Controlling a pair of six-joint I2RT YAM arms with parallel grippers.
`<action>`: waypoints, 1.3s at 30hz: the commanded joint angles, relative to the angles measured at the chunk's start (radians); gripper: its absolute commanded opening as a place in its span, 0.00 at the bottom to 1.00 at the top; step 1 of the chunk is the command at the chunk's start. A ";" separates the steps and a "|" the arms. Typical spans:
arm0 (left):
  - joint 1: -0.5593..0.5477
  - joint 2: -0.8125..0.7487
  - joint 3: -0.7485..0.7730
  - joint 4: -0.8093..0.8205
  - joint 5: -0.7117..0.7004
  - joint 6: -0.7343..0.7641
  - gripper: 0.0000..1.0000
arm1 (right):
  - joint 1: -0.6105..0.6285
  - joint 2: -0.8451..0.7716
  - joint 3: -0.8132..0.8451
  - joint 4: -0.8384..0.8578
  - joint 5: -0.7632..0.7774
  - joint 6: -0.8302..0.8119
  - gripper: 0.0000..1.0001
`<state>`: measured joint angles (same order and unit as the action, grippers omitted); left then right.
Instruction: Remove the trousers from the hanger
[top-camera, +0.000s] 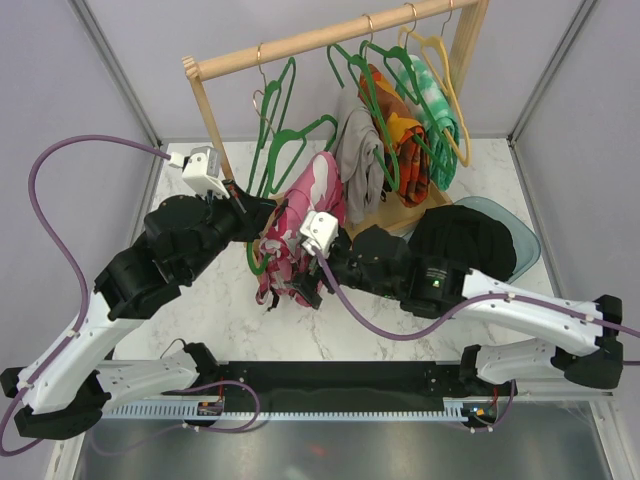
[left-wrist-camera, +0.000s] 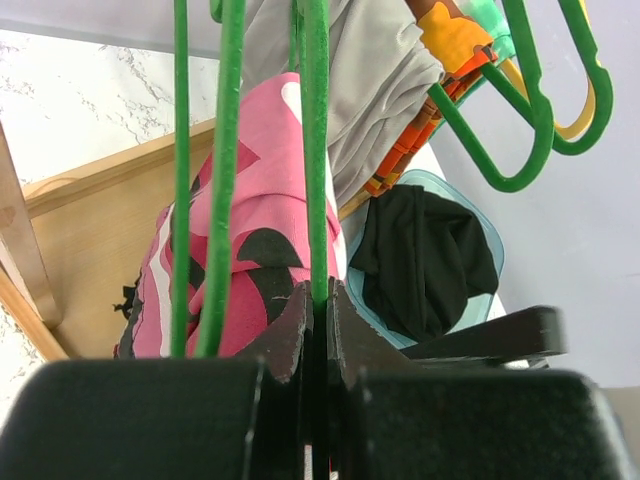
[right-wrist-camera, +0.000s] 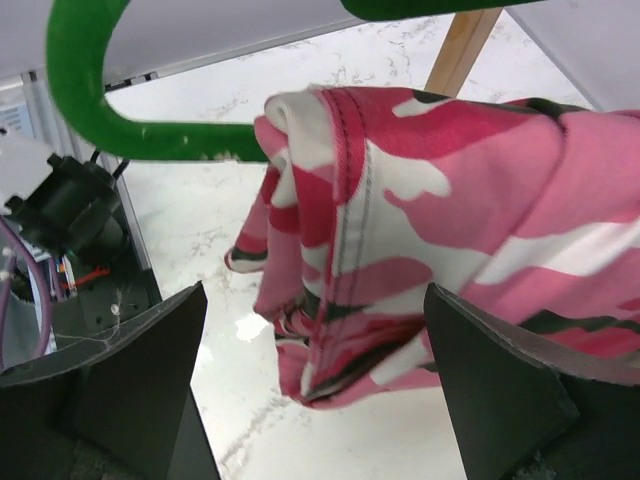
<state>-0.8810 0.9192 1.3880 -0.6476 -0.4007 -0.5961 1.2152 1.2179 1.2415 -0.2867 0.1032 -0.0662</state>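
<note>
Left gripper (left-wrist-camera: 318, 300) — held hanger (left-wrist-camera: 318, 150) pinched between its fingers and running straight ahead of them. The draped trousers (left-wrist-camera: 265, 200) sit on that hanger just beyond the tips, the rack base (left-wrist-camera: 90, 220) lies beneath and to the left, and the basin (left-wrist-camera: 490, 240) is ahead to the right with loose trousers (left-wrist-camera: 425, 250) lying in it. Right gripper (right-wrist-camera: 312, 300) — fingers spread to either side of the draped trousers' hanging end, with the held hanger's curve above and to the left and the table (right-wrist-camera: 220, 230) below. Beyond both grippers, the rail (top-camera: 330, 35) carries spare hangers (top-camera: 272, 118) on the left and hung trousers (top-camera: 360, 150) on the right.
</note>
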 joint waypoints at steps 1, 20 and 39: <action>0.000 -0.034 0.032 0.232 -0.033 -0.057 0.02 | 0.050 0.041 0.050 0.103 0.179 0.143 0.98; 0.001 -0.071 0.023 0.259 -0.018 -0.044 0.02 | -0.028 0.086 0.059 0.106 0.463 0.075 0.83; 0.001 -0.082 -0.020 0.259 -0.018 -0.044 0.02 | -0.167 -0.003 0.258 0.047 -0.129 -0.191 0.00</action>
<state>-0.8810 0.8810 1.3525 -0.5529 -0.4164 -0.5991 1.0676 1.3094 1.3712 -0.2787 0.1246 -0.1455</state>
